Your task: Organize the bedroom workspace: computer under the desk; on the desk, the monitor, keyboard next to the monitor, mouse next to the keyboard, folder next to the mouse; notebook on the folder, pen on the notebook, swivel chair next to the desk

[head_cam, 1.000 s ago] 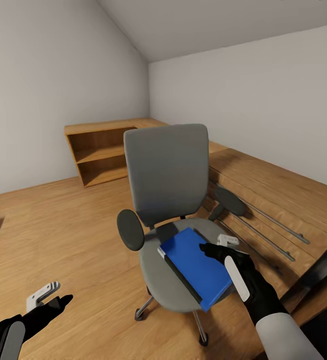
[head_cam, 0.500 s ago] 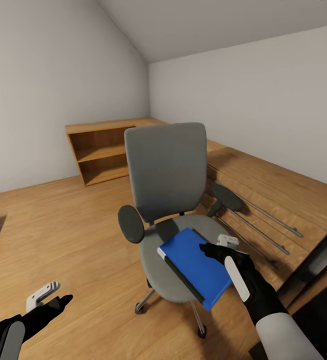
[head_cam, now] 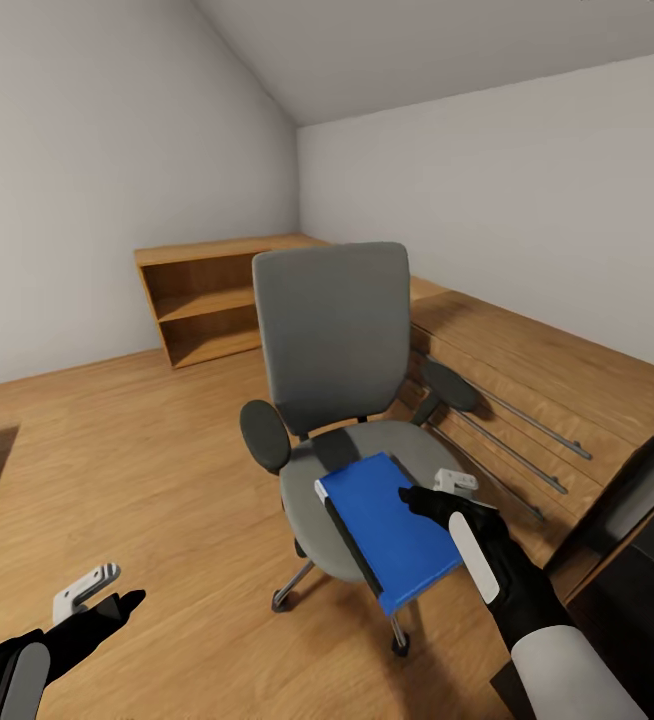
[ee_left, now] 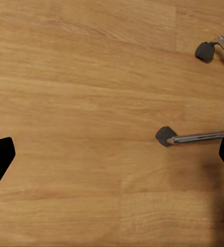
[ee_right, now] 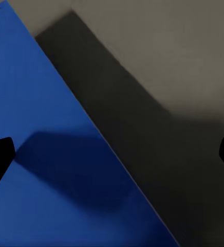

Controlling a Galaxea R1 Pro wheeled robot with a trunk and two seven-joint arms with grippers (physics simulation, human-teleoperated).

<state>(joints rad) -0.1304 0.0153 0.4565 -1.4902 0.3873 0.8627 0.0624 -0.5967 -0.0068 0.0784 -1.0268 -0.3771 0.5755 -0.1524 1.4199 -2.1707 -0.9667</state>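
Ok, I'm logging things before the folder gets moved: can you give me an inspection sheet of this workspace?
Surface: wooden floor; grey seat of the swivel chair.
Job's things: blue folder lies on the seat, overhanging its front edge; a dark strip along one edge is possibly the notebook.
Clutter: nothing seen.
Grippers: right gripper open over the folder's edge; left gripper open, empty, above the floor.
Cables: nothing seen.
Surroundings: wood shelf unit by the wall; wood drawers beside the chair.

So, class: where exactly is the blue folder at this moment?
In the head view the folder lies on the swivel chair seat, overhanging its front edge, centre-right of the picture, with the right pincer at its right edge.
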